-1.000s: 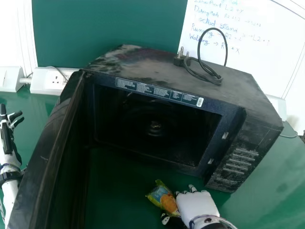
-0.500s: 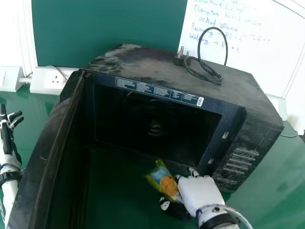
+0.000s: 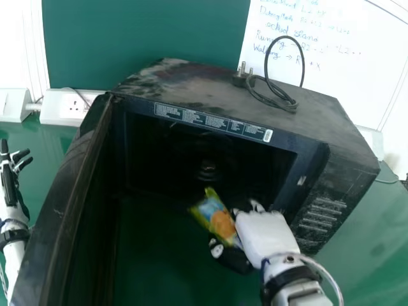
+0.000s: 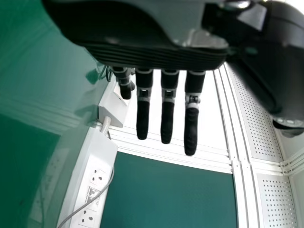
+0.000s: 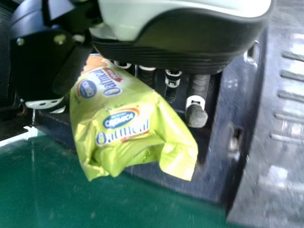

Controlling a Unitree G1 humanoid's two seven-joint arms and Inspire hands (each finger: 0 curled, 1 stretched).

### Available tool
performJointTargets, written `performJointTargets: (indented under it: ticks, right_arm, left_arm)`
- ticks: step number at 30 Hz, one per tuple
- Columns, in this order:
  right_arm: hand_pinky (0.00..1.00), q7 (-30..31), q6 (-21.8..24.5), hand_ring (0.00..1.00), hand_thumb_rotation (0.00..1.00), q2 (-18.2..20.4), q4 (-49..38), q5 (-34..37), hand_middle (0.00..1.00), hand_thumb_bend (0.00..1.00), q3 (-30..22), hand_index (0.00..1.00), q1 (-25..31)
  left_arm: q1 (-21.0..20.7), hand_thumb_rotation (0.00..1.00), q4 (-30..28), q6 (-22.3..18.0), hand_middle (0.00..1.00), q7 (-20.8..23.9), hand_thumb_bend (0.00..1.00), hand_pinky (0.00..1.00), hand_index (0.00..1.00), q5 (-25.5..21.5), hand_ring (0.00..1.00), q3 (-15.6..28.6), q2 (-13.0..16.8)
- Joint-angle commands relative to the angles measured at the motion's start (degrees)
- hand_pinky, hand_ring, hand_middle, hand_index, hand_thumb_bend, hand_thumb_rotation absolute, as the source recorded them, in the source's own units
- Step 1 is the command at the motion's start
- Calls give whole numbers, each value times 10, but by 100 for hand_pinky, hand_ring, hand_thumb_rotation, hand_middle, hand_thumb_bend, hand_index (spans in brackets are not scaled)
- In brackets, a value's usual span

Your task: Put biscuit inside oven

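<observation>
In the head view my right hand (image 3: 264,237) is at the lower right edge of the oven opening, its thumb and fingers closed on the biscuit packet (image 3: 217,218), which tilts at the mouth of the black oven (image 3: 306,143). The right wrist view shows the green packet (image 5: 128,123) pinched between the thumb and fingers of my right hand (image 5: 161,52). The oven door (image 3: 60,207) stands open on the left. My left hand (image 3: 9,175), at the far left beyond the door, has straight fingers; the left wrist view shows that hand (image 4: 167,104) empty.
A coiled cable with a plug (image 3: 274,95) lies on top of the oven. Behind it are a whiteboard (image 3: 344,57) and a green wall panel (image 3: 146,32). A socket strip (image 3: 67,107) sits at the back left on the green table (image 3: 373,255).
My right hand has moved forward with the packet, from in front of the oven up to its opening. The left hand has stayed still.
</observation>
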Motion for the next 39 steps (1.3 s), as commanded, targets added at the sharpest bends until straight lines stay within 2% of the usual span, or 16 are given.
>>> performJointTargets:
  ticks: [1, 13, 23, 25, 28, 39]
  right_arm:
    - [5, -16, 0, 13, 0, -1, 9, -5, 47, 53, 4, 49, -15]
    - [7, -35, 35, 15, 0, 25, 56, 13, 47, 53, 18, 49, -69]
    - [9, -110, 78, 17, 0, 53, 114, 21, 47, 53, 38, 48, -110]
    - [9, -123, 81, 17, 0, 51, 133, 27, 43, 52, 43, 48, -121]
    - [8, -149, 80, 16, 0, 40, 161, 44, 47, 53, 48, 48, -136]
    - [10, -269, 100, 17, 0, 14, 296, 104, 47, 53, 64, 48, -195]
  left_arm:
    - [8, 4, -3, -5, 69, 2, 50, 71, 50, -4, 66, 2, -3]
    - [10, 5, -4, -5, 70, 0, 50, 71, 50, 3, 68, -1, -1]
    - [11, 4, -5, -8, 69, 0, 50, 71, 50, 3, 67, -2, -5]
    - [12, 4, -7, -6, 70, 2, 50, 71, 50, 4, 67, -3, -6]
    - [12, 4, -9, -2, 70, 6, 50, 71, 50, 6, 68, -3, -8]
    - [12, 4, -16, 11, 71, 12, 50, 71, 50, 7, 68, -4, -10]
